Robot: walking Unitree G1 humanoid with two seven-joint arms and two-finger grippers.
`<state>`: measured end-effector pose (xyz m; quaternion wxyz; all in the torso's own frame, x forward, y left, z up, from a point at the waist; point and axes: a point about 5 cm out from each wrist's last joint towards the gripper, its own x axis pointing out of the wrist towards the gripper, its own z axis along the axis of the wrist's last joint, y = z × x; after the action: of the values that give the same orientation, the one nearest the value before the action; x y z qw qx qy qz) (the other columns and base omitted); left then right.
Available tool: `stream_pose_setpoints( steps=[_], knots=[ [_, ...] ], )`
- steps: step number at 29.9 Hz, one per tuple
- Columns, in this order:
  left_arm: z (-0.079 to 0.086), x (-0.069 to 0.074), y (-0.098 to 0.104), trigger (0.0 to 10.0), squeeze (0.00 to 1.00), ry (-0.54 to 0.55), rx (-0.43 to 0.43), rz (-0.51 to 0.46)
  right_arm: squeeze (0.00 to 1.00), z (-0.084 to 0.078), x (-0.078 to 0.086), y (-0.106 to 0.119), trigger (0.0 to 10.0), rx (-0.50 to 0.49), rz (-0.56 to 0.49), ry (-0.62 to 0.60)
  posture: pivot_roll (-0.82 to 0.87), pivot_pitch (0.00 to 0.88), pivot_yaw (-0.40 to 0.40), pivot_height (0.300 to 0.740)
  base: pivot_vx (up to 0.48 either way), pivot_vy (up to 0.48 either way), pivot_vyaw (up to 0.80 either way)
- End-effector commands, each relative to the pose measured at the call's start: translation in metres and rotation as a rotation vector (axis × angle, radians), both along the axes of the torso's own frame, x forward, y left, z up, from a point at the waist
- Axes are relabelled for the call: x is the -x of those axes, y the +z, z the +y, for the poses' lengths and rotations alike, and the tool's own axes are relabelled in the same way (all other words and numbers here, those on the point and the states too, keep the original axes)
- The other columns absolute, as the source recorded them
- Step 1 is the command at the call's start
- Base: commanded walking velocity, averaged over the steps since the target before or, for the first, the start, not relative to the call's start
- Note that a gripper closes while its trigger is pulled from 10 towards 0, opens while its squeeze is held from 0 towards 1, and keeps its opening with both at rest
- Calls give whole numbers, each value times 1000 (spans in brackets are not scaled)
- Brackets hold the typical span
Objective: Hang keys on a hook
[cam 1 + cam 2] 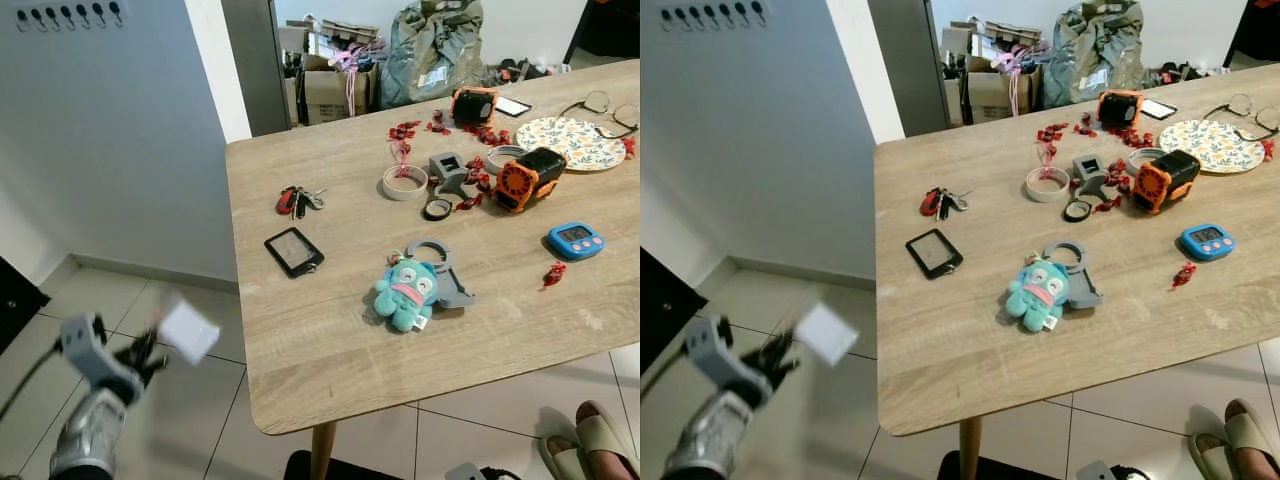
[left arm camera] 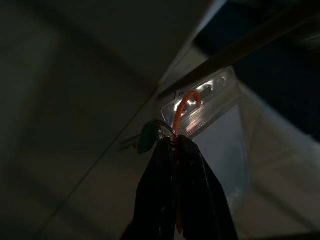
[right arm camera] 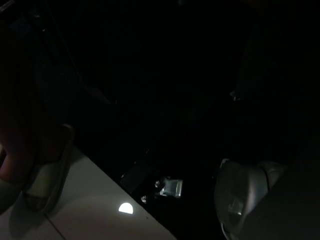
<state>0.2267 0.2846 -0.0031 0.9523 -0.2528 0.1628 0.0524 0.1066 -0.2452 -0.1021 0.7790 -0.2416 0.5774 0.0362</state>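
Keys (image 1: 299,200) are seen lying on the wooden table (image 1: 330,330), well apart from the left gripper (image 1: 150,350), at about table-top height beside the table. In the left wrist view, its fingers (image 2: 165,190) are clamped on an orange loop (image 2: 182,107) bearing a clear card holder (image 2: 225,135). The right wrist view is dark; that gripper's state cannot be told.

You had a wooden table (image 1: 330,370): plush toy (image 1: 406,290) near front, black card holder (image 1: 294,251) beside it, blue timer (image 1: 575,240), patterned plate (image 1: 570,142).
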Motion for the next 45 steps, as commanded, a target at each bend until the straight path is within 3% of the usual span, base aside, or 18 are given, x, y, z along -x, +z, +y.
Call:
stream_pose_setpoints(
  steps=[1, 2, 6, 8, 12, 13, 15, 19, 30, 45],
  knots=[
    [11, 19, -13, 10000, 0, 52, -26, 81, 0, 7, 2, -2, 10000, -17, 15, 19, -78, 79, 106, 740, 0, 0, 0],
    [11, 19, -13, 10000, 0, 52, -26, 81, 0, 7, 2, -2, 10000, -17, 15, 19, -78, 79, 106, 740, 0, 0, 0],
    [7, 58, -47, 10000, 0, 112, -2, 291, 0, 9, 2, -3, 10000, -22, 17, 24, -73, 79, 105, 740, 0, 0, 0],
    [6, 65, -53, 10000, 0, 124, 5, 328, 0, 10, 2, -3, 10000, -23, 17, 24, -73, 79, 105, 740, 0, 0, 0],
    [-3, 103, -77, 10000, 0, 159, -9, 557, 0, 13, 1, -4, 10000, -31, 19, 29, -68, 83, 99, 740, 0, 0, 0],
    [-3, 103, -77, 10000, 0, 159, -9, 557, 0, 13, 1, -4, 10000, -31, 19, 29, -68, 83, 99, 740, 0, 0, 0],
    [-12, 116, -85, 10000, 0, 142, -5, 628, 0, 13, 0, -3, 10000, -33, 16, 28, -70, 84, 102, 740, 0, 0, 0],
    [-17, 119, -88, 10000, 0, 125, -6, 648, 0, 14, 0, -3, 10000, -35, 14, 26, -70, 84, 102, 740, 0, 0, 0],
    [-40, 110, -93, 10000, 0, -2, -45, 660, 0, 20, -3, -4, 10000, -83, 26, 41, -62, 80, 100, 740, 0, 0, 0],
    [-51, 114, -97, 10000, 0, -103, -85, 705, 0, 24, -2, -5, 10000, -112, 28, 37, -61, 77, 97, 740, 0, 0, 686]
  ],
)
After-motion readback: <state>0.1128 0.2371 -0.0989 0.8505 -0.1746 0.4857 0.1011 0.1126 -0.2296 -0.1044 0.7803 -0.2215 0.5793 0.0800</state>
